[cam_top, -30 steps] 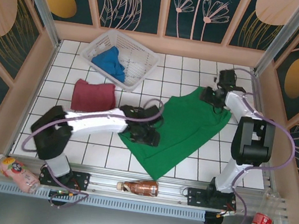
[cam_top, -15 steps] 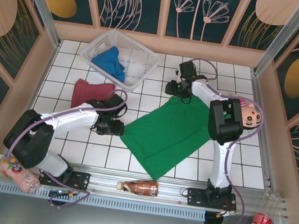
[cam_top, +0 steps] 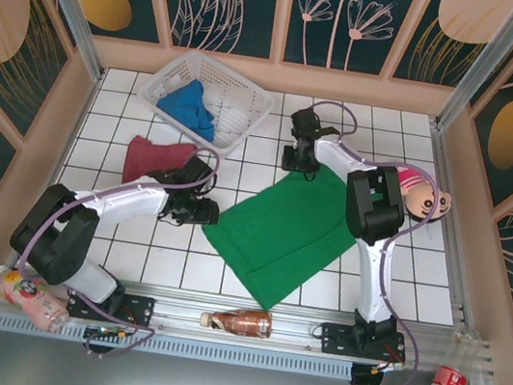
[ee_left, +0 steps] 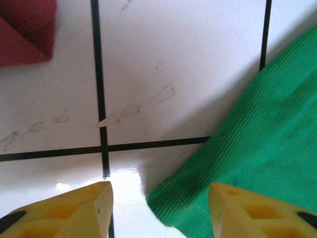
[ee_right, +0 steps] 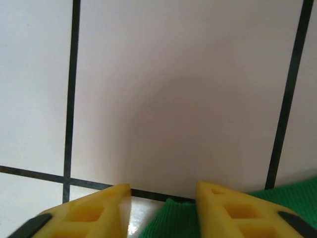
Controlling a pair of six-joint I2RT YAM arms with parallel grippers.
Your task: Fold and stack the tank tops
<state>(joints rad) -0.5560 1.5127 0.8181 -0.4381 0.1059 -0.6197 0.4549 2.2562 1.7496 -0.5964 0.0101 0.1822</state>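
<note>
Well, the green tank top (cam_top: 284, 231) lies spread as a slanted rectangle on the tiled table (cam_top: 346, 119). At its left corner sits the left gripper (ee_left: 159, 184), jaws wide apart astride the hem and pinching nothing. At its far corner the right gripper (ee_right: 163, 188) also stands parted, with the cloth's edge poking between the tips, unclamped. Left of the green one, well apart, the maroon tank top (cam_top: 157, 159) lies folded. Beyond that, the blue tank top (cam_top: 189, 109) sits bunched inside the white basket (cam_top: 251, 104).
</note>
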